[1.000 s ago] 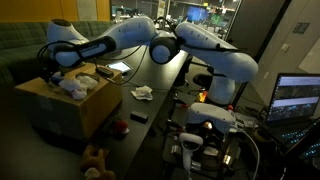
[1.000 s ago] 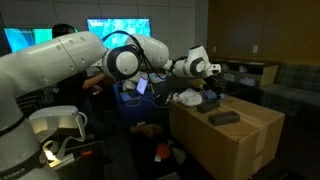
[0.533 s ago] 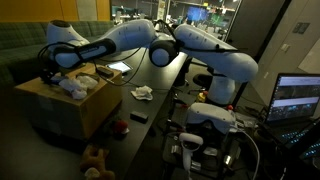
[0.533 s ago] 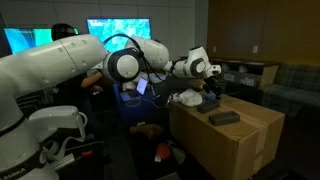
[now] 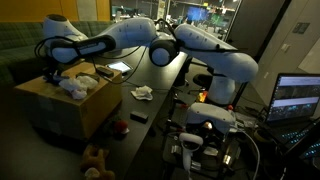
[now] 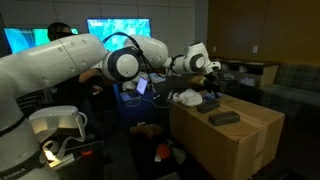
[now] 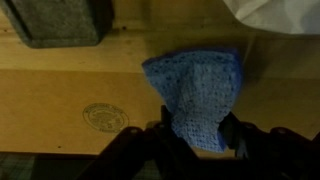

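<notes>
A bunched blue knitted cloth (image 7: 195, 90) lies on the cardboard box (image 7: 60, 95), its narrow end between the claw fingers.

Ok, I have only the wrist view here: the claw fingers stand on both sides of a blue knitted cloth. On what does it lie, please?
Observer: The blue knitted cloth lies on top of a big cardboard box; the claw points down at it.
Operator: And is there something beside the box?
Observer: Yes, a crumpled white cloth lies on the dark table next to it.
Operator: And lower down?
Observer: What looks like a brown soft toy lies on the table in front of the box.
</notes>
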You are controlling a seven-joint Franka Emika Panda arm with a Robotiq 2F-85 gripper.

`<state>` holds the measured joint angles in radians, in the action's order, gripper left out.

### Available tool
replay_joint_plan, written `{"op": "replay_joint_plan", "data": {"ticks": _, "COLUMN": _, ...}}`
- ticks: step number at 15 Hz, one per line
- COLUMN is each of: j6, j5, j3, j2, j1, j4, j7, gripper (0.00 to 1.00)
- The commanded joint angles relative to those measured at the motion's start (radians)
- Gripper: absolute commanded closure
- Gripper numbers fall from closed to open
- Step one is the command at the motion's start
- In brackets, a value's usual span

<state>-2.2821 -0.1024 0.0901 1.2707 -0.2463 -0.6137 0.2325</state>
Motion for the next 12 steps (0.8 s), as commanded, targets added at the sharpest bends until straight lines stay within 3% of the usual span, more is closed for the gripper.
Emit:
{"op": "replay_joint_plan", "data": {"ticks": 1, "j6": 0.090, "j5": 0.003, "j3": -0.022, "j2": -0.027, "j1": 0.001, "j4": 0.031, "j7": -0.086, "gripper": 0.79}}
{"op": "replay_joint_plan", "data": {"ticks": 8, "j6": 0.193, "j5": -0.012, "j3": -0.007, "j2": -0.109, "j1": -0.010, "j4": 0.021, "j7": -0.158, "gripper": 0.96}}
{"op": "replay_joint_plan", "data": {"ticks": 12, "j6": 0.283, "j5": 0.000, "j3": -0.015, "j2": -0.190, "j1": 0.005, "j4": -0.026, "j7": -0.221, "gripper": 1.00}}
